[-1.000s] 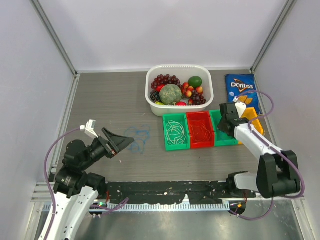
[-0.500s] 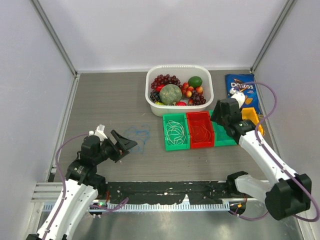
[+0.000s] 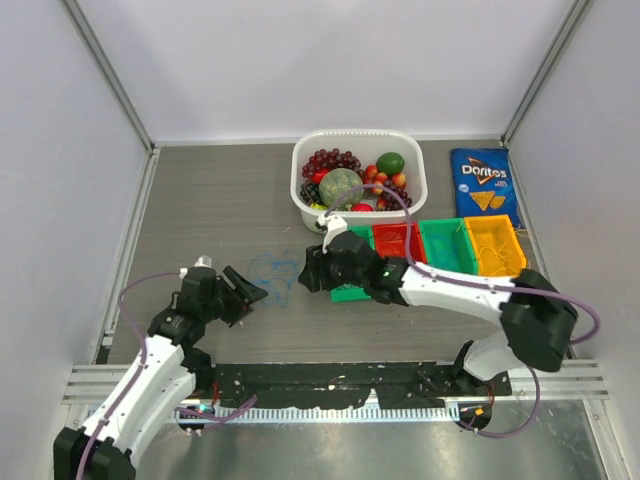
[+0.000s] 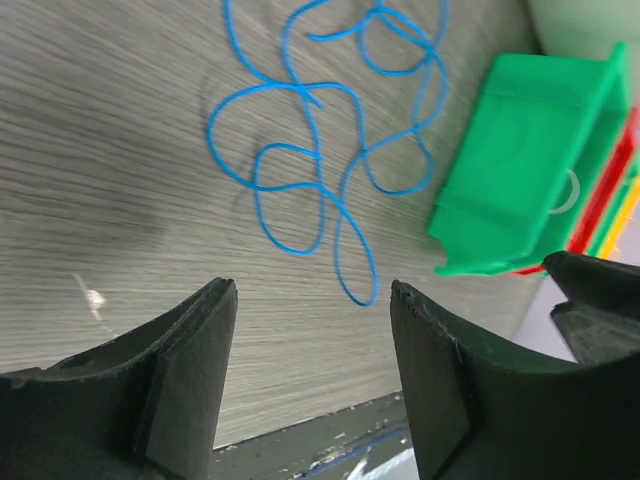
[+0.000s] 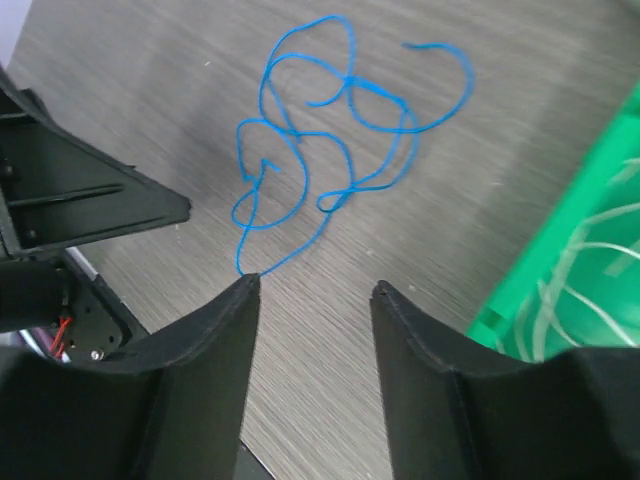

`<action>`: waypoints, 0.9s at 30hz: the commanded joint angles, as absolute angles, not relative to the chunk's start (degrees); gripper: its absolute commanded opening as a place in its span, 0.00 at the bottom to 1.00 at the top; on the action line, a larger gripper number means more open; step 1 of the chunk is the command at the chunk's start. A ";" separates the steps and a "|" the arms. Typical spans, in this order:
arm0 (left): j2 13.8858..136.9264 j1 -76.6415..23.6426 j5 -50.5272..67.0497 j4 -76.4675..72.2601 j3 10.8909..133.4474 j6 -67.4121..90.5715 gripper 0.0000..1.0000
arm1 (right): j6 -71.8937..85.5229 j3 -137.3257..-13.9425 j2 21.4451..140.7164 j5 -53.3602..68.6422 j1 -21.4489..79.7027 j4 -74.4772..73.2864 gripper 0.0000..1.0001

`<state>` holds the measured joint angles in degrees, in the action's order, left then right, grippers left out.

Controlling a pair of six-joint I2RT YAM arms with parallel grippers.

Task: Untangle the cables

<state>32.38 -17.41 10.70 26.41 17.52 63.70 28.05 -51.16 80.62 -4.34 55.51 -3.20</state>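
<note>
Lying btwn left hand [image 4: 312, 293] & right hand [image 5: 315, 284] — blue cable [image 5: 348, 82].

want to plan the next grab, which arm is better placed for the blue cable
Left, narrowly. A loop of the blue cable lies just ahead of the open left gripper, lined up with its gap. The right gripper is also open, but only a bend nears it.

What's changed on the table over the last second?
The right gripper swung left from over the right-hand bins to the blue cable, jaws open, holding nothing. The left gripper sank lower beside the same cable, jaws open. The cable, bins, fruit basket and chip bag stayed put.
</note>
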 commanded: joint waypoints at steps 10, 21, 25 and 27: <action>28.94 -17.49 5.62 28.20 17.67 63.36 0.69 | 31.03 -54.66 103.69 14.07 59.85 25.14 0.61; 2.56 -17.49 13.43 20.86 17.93 66.44 0.89 | 27.16 -59.32 91.42 16.50 60.21 10.39 0.01; 1.49 -17.49 16.96 7.85 18.36 67.15 0.91 | 26.10 -65.38 83.16 20.92 60.12 4.05 0.01; 2.54 -17.49 17.75 4.93 20.29 66.71 0.91 | 26.72 -68.54 80.17 20.66 60.12 2.29 0.01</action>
